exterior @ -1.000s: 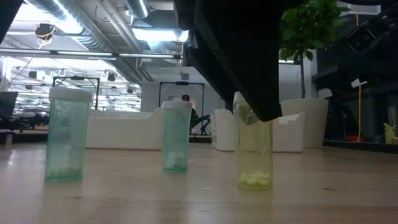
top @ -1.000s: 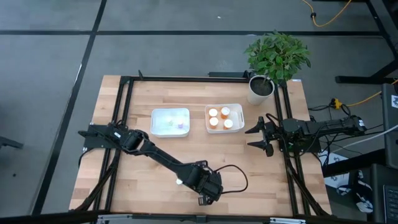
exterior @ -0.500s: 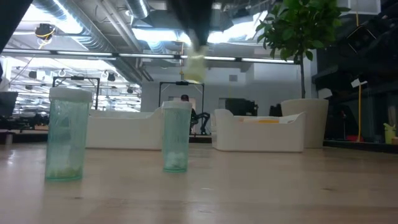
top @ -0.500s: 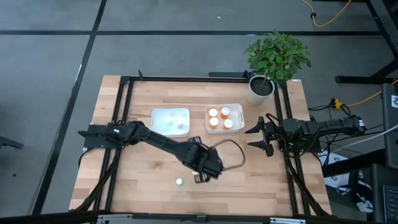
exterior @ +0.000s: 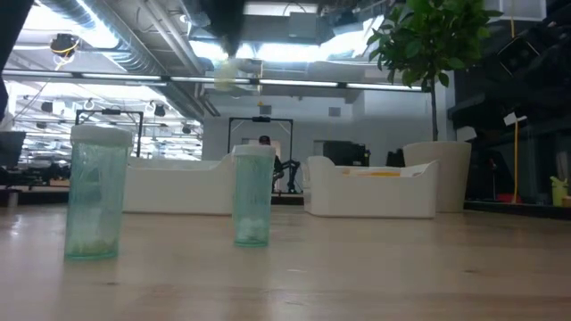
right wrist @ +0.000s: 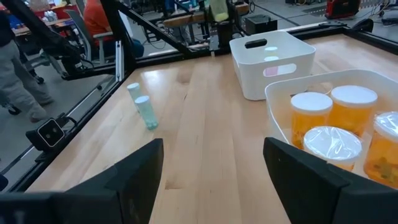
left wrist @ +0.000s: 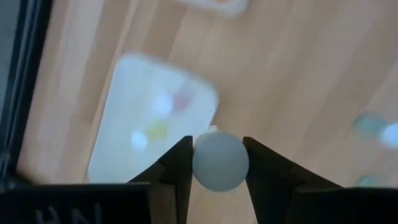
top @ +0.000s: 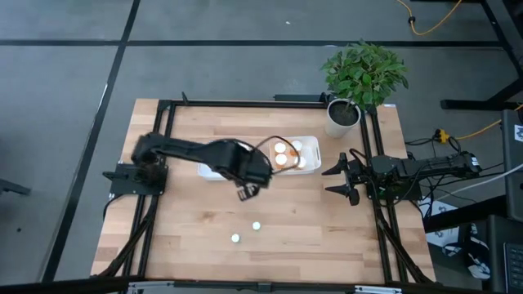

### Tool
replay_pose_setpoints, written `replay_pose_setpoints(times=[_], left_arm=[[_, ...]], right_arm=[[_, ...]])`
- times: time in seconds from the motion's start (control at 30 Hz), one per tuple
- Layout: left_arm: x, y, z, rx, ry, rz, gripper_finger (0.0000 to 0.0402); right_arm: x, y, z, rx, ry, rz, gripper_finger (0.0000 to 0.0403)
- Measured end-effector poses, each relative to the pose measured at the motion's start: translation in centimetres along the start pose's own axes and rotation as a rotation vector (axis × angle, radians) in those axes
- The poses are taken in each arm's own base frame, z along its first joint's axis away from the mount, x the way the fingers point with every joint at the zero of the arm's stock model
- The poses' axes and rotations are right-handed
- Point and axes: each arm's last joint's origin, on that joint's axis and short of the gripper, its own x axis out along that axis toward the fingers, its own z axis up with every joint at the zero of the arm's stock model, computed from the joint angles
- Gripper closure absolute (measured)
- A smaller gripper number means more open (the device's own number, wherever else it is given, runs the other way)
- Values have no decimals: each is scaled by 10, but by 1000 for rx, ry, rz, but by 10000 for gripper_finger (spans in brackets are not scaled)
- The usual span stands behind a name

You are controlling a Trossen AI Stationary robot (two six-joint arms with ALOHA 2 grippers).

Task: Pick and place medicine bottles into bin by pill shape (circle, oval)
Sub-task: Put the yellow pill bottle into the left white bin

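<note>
My left gripper [top: 248,189] hangs high over the table's middle, beside the left white bin [top: 214,150], shut on a small pale yellow-green bottle [exterior: 230,73] with a white cap [left wrist: 219,163]. Two small blue-green bottles [top: 256,225] [top: 235,238] stand upright on their bases on the wood nearer the front edge; the low view shows them as one bottle [exterior: 96,192] and the other [exterior: 252,196]. The right white bin [top: 311,144] holds several orange bottles [right wrist: 345,102]. My right gripper [top: 339,178] waits open at the table's right side. My left gripper pinches the small bottle between its two fingers, one finger [left wrist: 177,165] on each side, just below the white cap's rim [left wrist: 200,163]. The fingers come from above, pointing steeply down. The bottle hangs upright, lifted clear of the table.
A potted plant [top: 359,82] stands at the far right corner. A black frame [top: 163,131] runs along the table's edges. The left bin [left wrist: 121,81] holds a few small bottles. Bare wood lies between the bins and the two standing bottles.
My left gripper has risen from the table near the front edge and gone toward the far edge and the left bin, carrying the yellow-green bottle, which now hangs high, lifted clear. The two blue-green bottles have stayed where they were.
</note>
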Motion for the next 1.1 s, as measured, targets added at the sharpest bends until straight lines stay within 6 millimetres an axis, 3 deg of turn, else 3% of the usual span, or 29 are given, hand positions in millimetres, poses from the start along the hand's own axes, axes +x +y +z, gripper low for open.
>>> replay_pose_setpoints(times=[0.23, 0.53, 0.67, 0.93, 1.1], left_arm=[[35, 33, -34, -42, 96, 19, 285], [54, 70, -90, -172, 23, -49, 285], [72, 82, -109, -213, 5, -69, 285], [116, 92, -121, -232, 0, -78, 285], [127, 98, -122, -226, -2, -91, 286]], right_arm=[[0, 0, 0, 0, 4, 0, 124], [0, 0, 0, 0, 3, -1, 124], [0, 0, 0, 0, 3, -1, 124], [0, 0, 0, 0, 4, -1, 124], [0, 0, 0, 0, 3, -1, 124]])
